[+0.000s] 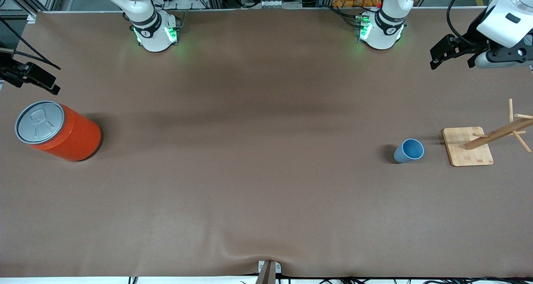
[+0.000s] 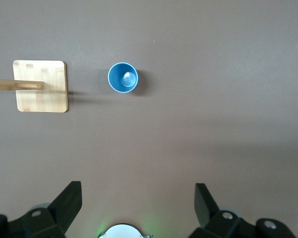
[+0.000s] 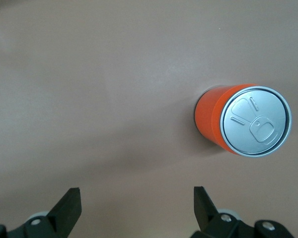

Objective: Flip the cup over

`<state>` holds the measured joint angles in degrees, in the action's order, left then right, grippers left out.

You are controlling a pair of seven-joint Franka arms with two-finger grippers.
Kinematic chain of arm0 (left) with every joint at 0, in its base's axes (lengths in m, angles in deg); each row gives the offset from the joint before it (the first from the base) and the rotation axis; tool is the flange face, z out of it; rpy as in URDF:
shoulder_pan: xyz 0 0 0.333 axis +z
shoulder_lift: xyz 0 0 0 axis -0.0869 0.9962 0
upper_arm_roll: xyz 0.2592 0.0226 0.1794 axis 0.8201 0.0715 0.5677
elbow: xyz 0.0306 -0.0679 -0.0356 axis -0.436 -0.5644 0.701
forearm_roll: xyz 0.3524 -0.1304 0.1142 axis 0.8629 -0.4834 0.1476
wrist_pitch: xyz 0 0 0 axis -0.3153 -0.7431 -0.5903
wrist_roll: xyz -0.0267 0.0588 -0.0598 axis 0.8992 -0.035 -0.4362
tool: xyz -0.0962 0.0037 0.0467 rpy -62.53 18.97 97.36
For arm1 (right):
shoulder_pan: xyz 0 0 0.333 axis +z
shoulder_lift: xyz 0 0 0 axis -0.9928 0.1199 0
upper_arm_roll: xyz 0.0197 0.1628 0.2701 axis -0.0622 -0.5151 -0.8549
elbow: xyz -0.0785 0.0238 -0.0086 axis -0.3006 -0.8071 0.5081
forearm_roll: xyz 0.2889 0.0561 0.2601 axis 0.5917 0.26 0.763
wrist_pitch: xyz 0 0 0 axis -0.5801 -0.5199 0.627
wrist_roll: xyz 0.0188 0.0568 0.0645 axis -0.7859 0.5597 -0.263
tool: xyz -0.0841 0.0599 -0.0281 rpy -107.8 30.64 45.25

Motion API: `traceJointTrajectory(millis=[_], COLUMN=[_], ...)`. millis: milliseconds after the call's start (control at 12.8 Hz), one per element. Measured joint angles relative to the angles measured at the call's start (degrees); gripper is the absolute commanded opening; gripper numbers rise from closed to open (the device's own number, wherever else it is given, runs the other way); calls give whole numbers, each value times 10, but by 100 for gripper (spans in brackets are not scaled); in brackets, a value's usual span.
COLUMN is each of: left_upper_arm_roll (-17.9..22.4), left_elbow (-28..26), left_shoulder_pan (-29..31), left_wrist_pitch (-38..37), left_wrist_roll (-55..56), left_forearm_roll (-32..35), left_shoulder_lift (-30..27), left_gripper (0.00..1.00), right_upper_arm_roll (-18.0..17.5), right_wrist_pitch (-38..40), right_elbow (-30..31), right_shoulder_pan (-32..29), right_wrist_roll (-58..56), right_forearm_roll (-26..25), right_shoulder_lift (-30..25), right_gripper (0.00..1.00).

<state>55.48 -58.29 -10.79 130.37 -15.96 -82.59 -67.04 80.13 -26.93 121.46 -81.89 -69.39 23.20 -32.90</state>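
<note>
The light-blue cup (image 1: 408, 150) stands upright, mouth up, toward the left arm's end of the table, beside a wooden rack's base. In the left wrist view the cup (image 2: 122, 77) shows its darker blue inside. My left gripper (image 1: 453, 59) hangs high over the table's left-arm end, farther from the front camera than the cup and well apart from it; it is open and empty (image 2: 138, 198). My right gripper (image 1: 41, 80) hovers at the right arm's end near the orange can, open and empty (image 3: 137, 198).
A large orange can (image 1: 62, 132) with a grey lid stands at the right arm's end; it also shows in the right wrist view (image 3: 243, 121). A wooden peg rack on a square base (image 1: 466, 148) stands beside the cup, and its base shows in the left wrist view (image 2: 41, 86).
</note>
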Motion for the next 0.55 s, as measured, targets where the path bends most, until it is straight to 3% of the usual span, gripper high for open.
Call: traceJointTrajectory(millis=[546], left_upper_arm_roll=[-1], left_elbow=[11], left_shoulder_pan=[7], left_wrist_pitch=[-16], left_wrist_roll=[0], left_forearm_roll=[39], left_shoulder_lift=[-8], left_gripper=[100], right_upper_arm_roll=[0], right_wrist_pitch=[0], right_elbow=[0], right_shoulder_pan=[0], right_wrist_roll=[0], right_forearm_roll=[0], right_shoulder_lift=[0], right_gripper=[100])
